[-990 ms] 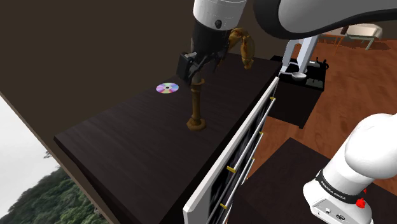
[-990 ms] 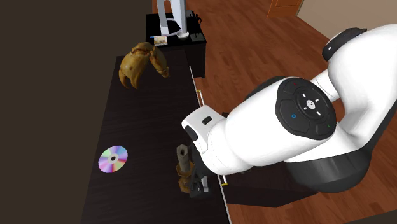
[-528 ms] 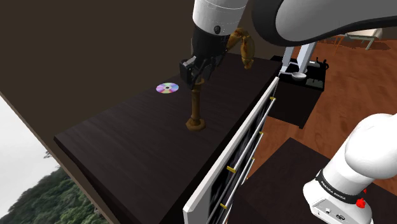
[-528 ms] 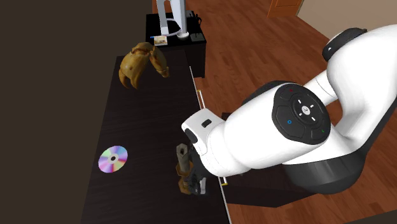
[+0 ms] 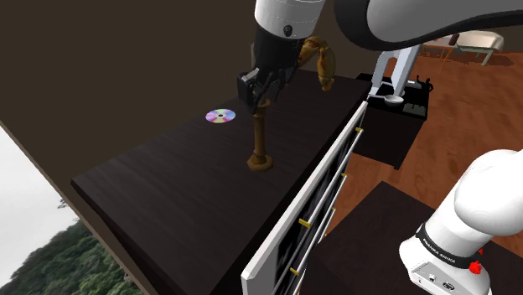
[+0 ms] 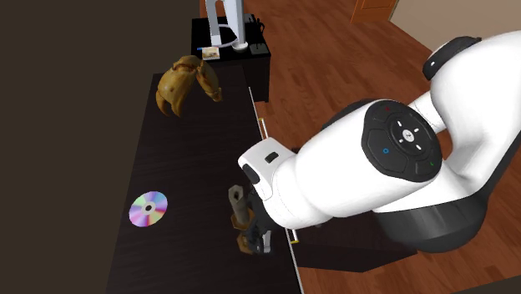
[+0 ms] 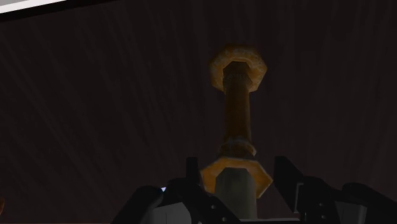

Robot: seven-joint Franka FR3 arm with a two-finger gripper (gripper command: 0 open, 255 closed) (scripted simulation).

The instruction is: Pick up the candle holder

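A: Quick, where's the holder rel. to the pincer?

B: Right under it. The tall golden-brown candle holder w/ octagonal base and octagonal top cup (image 5: 259,138) stands upright on the dark wood-grain surface (image 5: 168,188), nearer that surface's edge at the shoulder view's right. Long axis is vertical. The black two-finger pincer (image 5: 259,102) points down at a slant to it.

A: So a top-down grip?

B: Roughly, but tilted. The wrist view looks down the stem, w/ the cup nearest and the base at the far end.

A: Pincer state?

B: Narrow. The cup sits between the fingers (image 7: 195,173), and both lie against its sides w/ no gap I can see. I read that as clamped, not just straddling.

A: Base off the surface?

B: Can't tell. It looks on it or barely above.

A: Next move needs?

B: My guess is a straight lift along the stem. The grip is high on a tall piece, so it could swing or tilt if jerked. The rainbow-shiny flat disc (image 5: 220,116) is well apart, so no obstacle.
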